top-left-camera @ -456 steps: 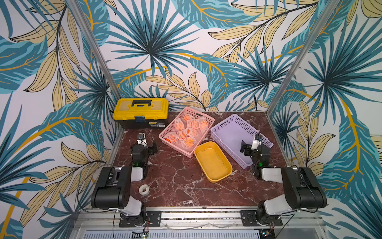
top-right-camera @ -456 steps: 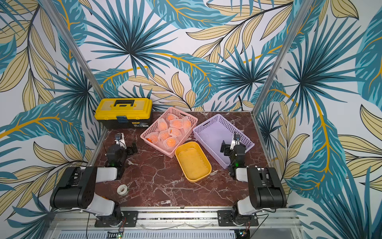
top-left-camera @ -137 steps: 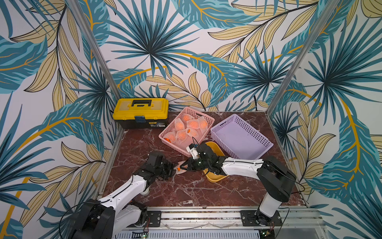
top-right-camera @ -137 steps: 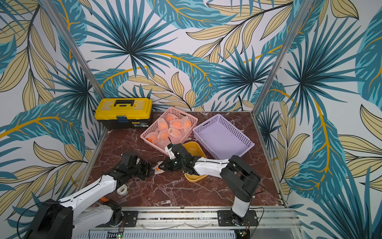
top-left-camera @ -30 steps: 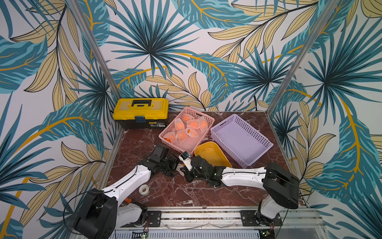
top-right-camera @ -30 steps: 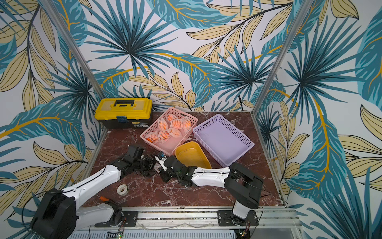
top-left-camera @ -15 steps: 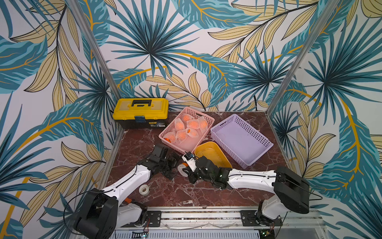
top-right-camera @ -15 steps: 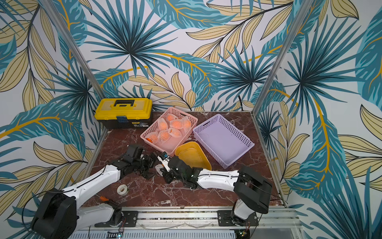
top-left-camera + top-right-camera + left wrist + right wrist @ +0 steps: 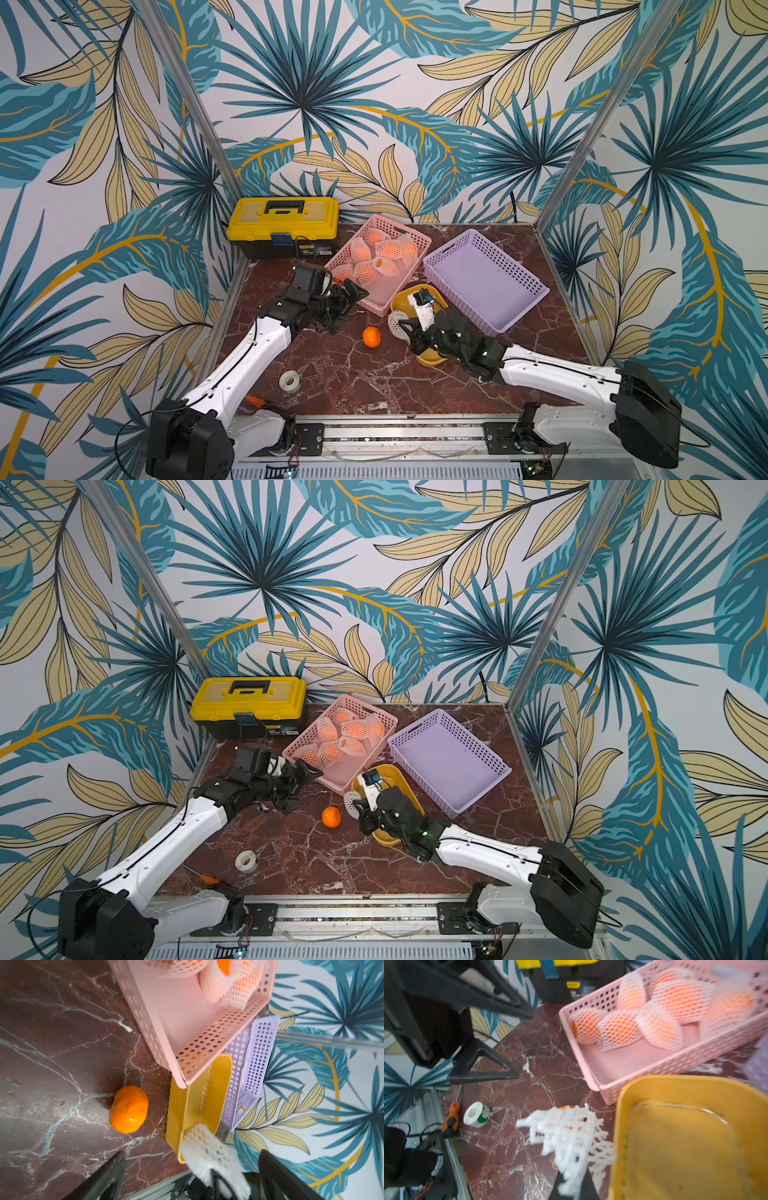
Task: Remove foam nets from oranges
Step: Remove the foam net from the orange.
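My left tool (image 9: pixel 347 309) hung spread wide and empty near the pink basket (image 9: pixel 401 228). Its fingers (image 9: pixel 108 1176) were cut off at the frame edge in the wrist view. My right tool (image 9: pixel 406 331) was pressed together, pinching a limp foam net (image 9: pixel 397 324) beside the yellow tray (image 9: pixel 432 358), which my arm half covered. The bare orange (image 9: pixel 371 336) lay on the counter (image 9: pixel 374 386) between both tools. In the blurred right wrist view only slivers of it showed through the net's holes. The other oranges (image 9: pixel 388 249) sat netted in the pink basket.
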{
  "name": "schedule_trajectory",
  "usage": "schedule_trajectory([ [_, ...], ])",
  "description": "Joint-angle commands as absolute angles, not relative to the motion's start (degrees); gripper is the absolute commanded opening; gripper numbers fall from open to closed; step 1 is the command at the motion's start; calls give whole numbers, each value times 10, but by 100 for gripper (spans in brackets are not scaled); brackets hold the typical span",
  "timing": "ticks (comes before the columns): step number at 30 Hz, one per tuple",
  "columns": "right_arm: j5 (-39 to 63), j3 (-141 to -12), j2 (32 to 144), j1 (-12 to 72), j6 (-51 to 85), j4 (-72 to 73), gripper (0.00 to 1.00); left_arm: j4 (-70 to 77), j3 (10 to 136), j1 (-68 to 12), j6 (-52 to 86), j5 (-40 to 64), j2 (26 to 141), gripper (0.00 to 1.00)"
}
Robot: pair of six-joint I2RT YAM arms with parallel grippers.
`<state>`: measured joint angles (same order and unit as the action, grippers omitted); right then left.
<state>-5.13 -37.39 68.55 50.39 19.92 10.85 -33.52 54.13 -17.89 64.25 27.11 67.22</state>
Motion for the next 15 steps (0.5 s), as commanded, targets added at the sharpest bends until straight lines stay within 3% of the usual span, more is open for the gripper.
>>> schedule_trajectory([
  [1,-68,-364,625,466,236,33,4,-420,597,-176,500,272,683,100],
  [8,-41,-405,546,356,270,-117,6,-512,653,-206,353,150,711,100],
  [11,2,-436,560,321,286,-185,7,-531,646,-219,329,107,718,100],
  [13,46,-460,587,318,282,-208,15,-530,628,-221,318,109,717,99],
  [15,76,-498,637,318,276,-254,17,-528,609,-223,311,100,713,100],
])
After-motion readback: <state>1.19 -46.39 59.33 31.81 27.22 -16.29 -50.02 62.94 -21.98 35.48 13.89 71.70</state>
